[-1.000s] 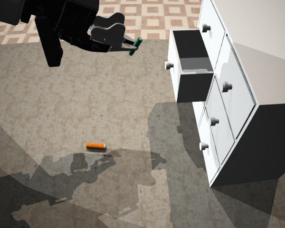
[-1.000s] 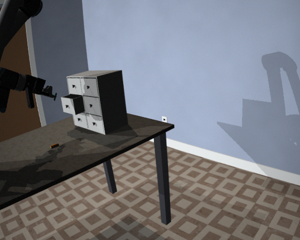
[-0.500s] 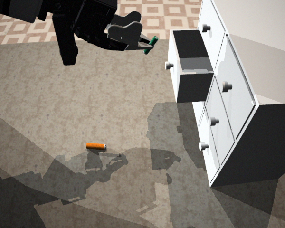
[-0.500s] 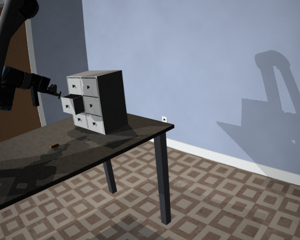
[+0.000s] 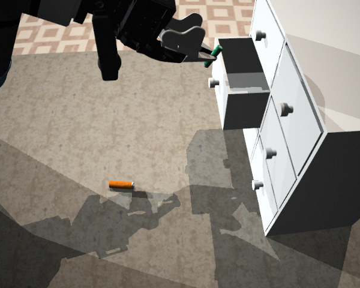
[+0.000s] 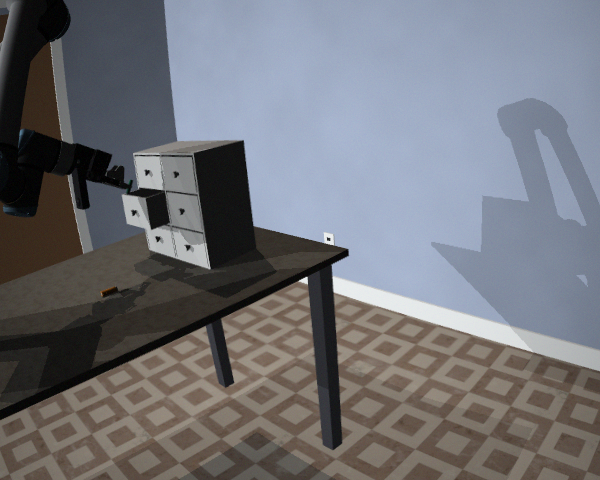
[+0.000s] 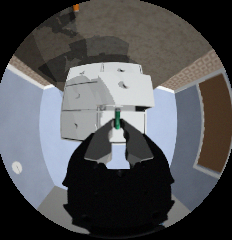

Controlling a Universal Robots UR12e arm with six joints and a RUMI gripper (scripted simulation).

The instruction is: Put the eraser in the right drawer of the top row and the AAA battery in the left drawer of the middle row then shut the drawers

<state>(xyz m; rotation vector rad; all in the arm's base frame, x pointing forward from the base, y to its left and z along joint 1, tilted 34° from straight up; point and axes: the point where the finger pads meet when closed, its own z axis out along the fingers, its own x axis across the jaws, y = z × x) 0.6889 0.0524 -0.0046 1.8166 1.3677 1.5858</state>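
Observation:
The green AAA battery point(image 5: 218, 50) point(image 6: 129, 184) point(image 7: 117, 116) is tilted between the fingertips of my gripper point(image 5: 214, 58) point(image 7: 117, 119), which is shut on it. The battery is at the front edge of the open left middle drawer point(image 5: 219, 96) point(image 6: 135, 217) point(image 7: 138, 94), with its lower end in front of the drawer's front panel in the top view. The visible drawer inside is bare, partly in shadow. The upright white chest point(image 5: 316, 179) point(image 6: 225, 206) has its other drawers in place; the top right drawer point(image 5: 304, 123) point(image 6: 186, 181) shows a thin dark gap along its top. No eraser is in view.
An orange battery point(image 5: 120, 185) point(image 6: 108, 291) point(image 7: 76, 8) lies on the table point(image 5: 149, 123) point(image 6: 290, 250), out in front of the chest. The top left drawer point(image 5: 268, 56) point(image 6: 153, 180) is just above the open one, and its knob point(image 5: 260, 35) sticks out.

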